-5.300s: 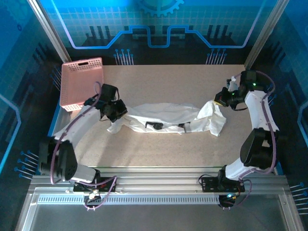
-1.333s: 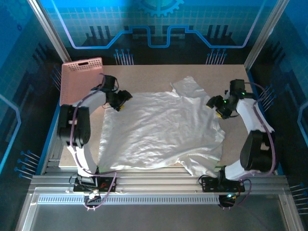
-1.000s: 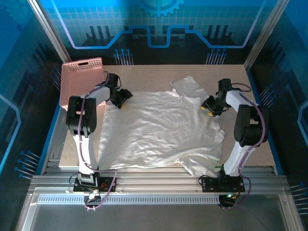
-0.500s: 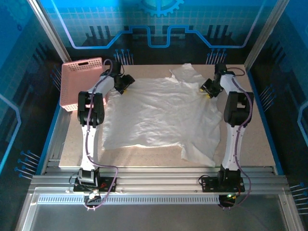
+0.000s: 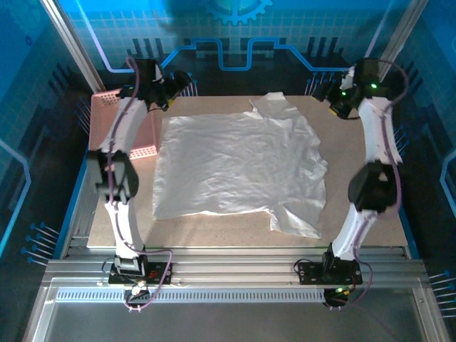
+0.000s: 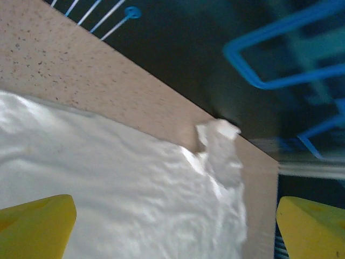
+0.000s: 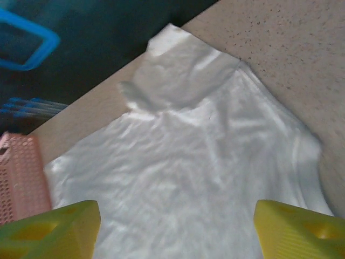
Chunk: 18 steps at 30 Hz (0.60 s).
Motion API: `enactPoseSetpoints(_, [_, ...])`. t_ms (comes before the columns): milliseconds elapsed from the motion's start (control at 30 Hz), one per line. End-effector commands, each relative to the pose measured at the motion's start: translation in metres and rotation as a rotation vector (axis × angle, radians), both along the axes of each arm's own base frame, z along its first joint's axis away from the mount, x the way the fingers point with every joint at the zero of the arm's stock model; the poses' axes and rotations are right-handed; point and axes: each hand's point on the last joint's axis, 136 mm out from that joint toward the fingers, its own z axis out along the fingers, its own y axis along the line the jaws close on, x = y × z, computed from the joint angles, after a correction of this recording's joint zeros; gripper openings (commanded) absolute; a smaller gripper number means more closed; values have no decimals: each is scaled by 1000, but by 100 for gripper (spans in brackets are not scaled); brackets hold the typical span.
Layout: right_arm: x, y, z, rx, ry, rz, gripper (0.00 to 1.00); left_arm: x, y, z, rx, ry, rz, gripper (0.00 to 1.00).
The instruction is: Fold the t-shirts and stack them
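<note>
Up at the table's (image 5: 360, 214) far edge, left gripper (image 5: 176, 83) and right gripper (image 5: 327, 91) hang open, empty, above the spread t-shirt (image 5: 239, 167); gripping an edge to fold seems next.

The left arm (image 5: 121, 130) and right arm (image 5: 376, 135) wear white shells with black joints, trailed by purple cables (image 5: 396, 187). A green light (image 5: 371, 86) glows on the right wrist. The left claw (image 6: 172, 232) and right claw (image 7: 177, 229) have blocky yellow fingers (image 6: 35, 226).

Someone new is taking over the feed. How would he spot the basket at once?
Start at the tan table and go to its far left corner, left of the spread white t-shirt. The basket stands there, partly behind the left arm: rigid pink plastic lattice, unlike the flat white cloth.
</note>
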Motion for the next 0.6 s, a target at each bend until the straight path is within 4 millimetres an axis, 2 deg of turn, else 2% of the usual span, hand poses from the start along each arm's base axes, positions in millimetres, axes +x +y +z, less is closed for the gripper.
enactPoseSetpoints(0, [-84,11,-6,2,103,43,81,-75,11,3,27,81,-38,97])
enactPoseSetpoints(67, [-125,19,-14,-6,133,56,82,-112,20,-13,29,139,-31,96])
enactPoseSetpoints(167, [-187,37,-40,47,257,67,82,-171,38,-42,85,289,-8,96])
enactPoseSetpoints(233, [-226,53,-61,100,329,59,82,-209,35,-61,65,389,-13,95])
enactPoseSetpoints(333, [-277,64,-97,151,461,6,81,-255,29,-100,22,540,1,92])
enactPoseSetpoints(467, [-331,68,-143,134,654,-45,73,-291,24,-152,-7,680,12,87])
enactPoseSetpoints(567, [-357,62,-175,71,771,-75,70,-300,28,-182,12,722,30,84])
